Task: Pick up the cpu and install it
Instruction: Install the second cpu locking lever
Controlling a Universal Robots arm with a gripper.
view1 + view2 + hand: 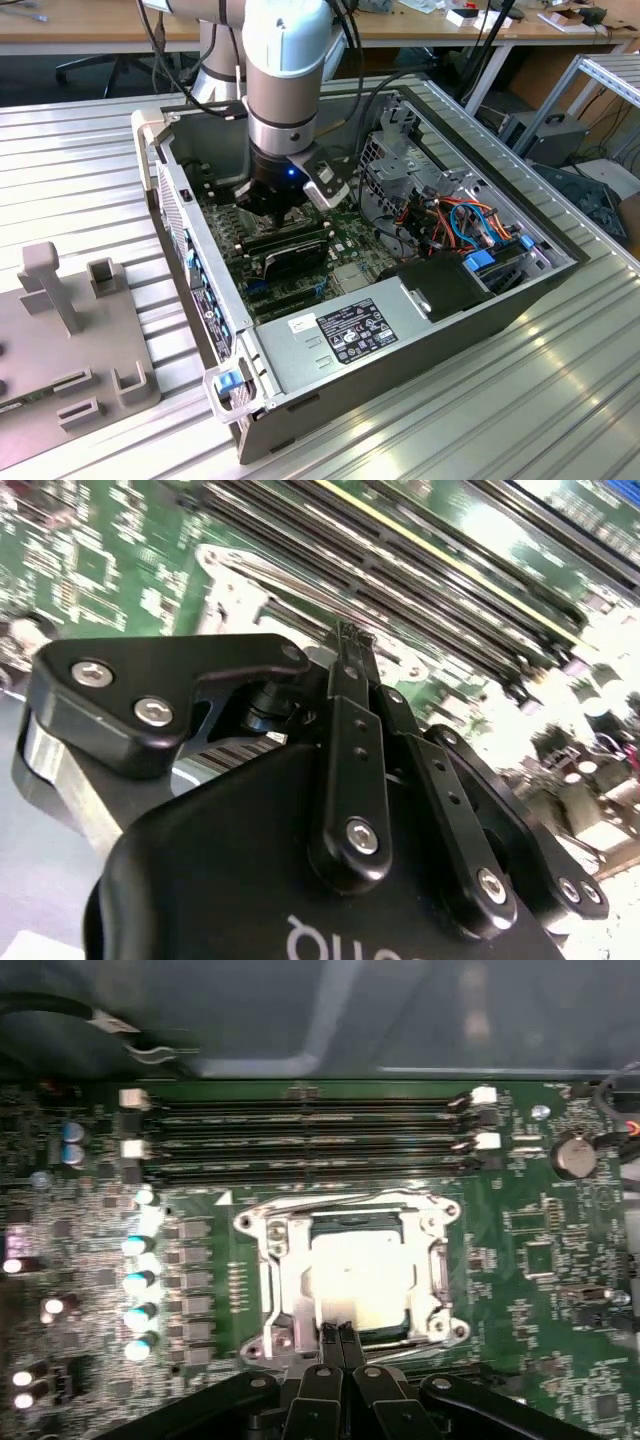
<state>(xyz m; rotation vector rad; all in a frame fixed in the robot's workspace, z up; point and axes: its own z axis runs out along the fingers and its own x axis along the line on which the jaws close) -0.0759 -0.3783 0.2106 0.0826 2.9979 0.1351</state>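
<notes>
The cpu is a flat square chip with a pale silver-grey metal top, glaring bright under the light. It lies inside the metal socket frame on the green motherboard, just ahead of the end effector. The black fingers are pressed together, holding nothing, their tips at the chip's near edge.

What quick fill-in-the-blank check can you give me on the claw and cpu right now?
The cpu lies in the metal socket frame on the ____ motherboard.
The claw is ____, fingers pressed together.
In the exterior view, the arm reaches ____ into the open computer case.
Missing words: green; shut; down.
</notes>
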